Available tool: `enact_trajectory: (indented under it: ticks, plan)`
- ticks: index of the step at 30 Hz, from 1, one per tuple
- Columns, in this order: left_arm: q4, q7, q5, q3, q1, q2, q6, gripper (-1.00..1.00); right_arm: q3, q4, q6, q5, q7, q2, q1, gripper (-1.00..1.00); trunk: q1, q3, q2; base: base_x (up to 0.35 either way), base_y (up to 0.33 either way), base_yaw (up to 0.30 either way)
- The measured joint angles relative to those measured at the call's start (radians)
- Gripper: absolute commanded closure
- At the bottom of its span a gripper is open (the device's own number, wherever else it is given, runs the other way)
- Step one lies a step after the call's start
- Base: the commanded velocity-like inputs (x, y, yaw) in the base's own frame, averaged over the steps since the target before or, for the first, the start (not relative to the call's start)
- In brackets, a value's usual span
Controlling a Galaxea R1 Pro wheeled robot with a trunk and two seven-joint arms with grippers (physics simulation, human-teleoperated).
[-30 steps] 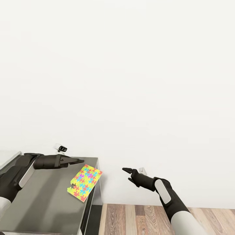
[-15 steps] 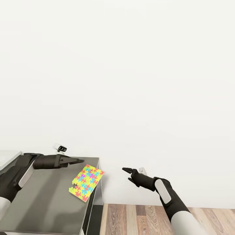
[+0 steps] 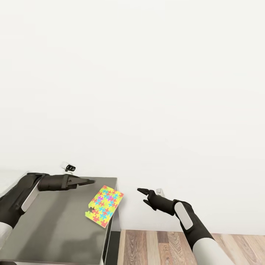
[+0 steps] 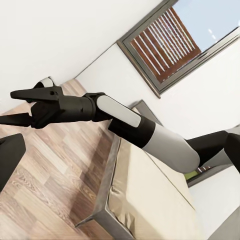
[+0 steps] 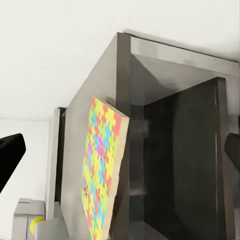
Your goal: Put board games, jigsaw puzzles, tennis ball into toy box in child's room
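While both hands hang empty, fingers spread apart, the jigsaw puzzle (image 3: 104,206) overhangs the dark surface (image 3: 55,224) edge between them, nearer the left, long axis toward the wall

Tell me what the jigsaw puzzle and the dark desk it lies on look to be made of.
Jigsaw puzzle: probably card or thin board, matt, with a pale tan edge under the bright printed pieces, seen in the right wrist view.
Dark desk: smooth grey panels with a faint sheen, perhaps laminate or painted board; uncertain.
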Motion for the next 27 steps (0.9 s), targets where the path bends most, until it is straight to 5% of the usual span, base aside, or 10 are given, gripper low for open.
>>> enact_trajectory:
  ticks: [13,21,27]
  plan:
    - [-0.052,0.000,0.009,-0.003,0.005,-0.015,0.006,-1.00,0.000,0.002,0.000,0.000,0.004,0.000,0.000,-1.00,0.000,0.000,0.000,0.000,0.064,0.000]
    - [-0.192,0.000,0.002,-0.002,0.047,-0.074,0.039,-1.00,0.001,0.002,0.001,0.002,0.004,0.004,0.000,-1.00,0.000,0.000,0.000,0.000,0.004,0.000]
    - [-0.227,0.000,-0.009,-0.006,0.055,-0.160,0.056,-1.00,0.001,0.002,0.002,0.004,0.004,0.010,0.000,-1.00,0.000,0.000,0.000,0.000,0.000,0.000]
